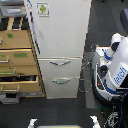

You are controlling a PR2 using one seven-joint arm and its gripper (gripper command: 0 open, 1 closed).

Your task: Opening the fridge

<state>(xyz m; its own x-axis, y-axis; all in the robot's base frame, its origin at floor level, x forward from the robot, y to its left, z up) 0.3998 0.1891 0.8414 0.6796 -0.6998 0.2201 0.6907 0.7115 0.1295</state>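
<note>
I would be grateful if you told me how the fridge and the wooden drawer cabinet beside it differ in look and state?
The fridge is white, while the wooden cabinet is tan. The fridge's upper door and two lower drawers look shut, whereas one lower drawer of the cabinet stands pulled out. The fridge's drawer handles are curved and silver; the cabinet's are straight bars. Both bear green stickers.

The white fridge (59, 40) stands shut beside a tan drawer cabinet (17, 60); the robot's grippers wait at the exterior view's bottom edge.

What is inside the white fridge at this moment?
Nothing inside can be seen. The fridge has its upper door and both lower drawers shut, so they cover its contents. No gripper is visible at the door.
</note>
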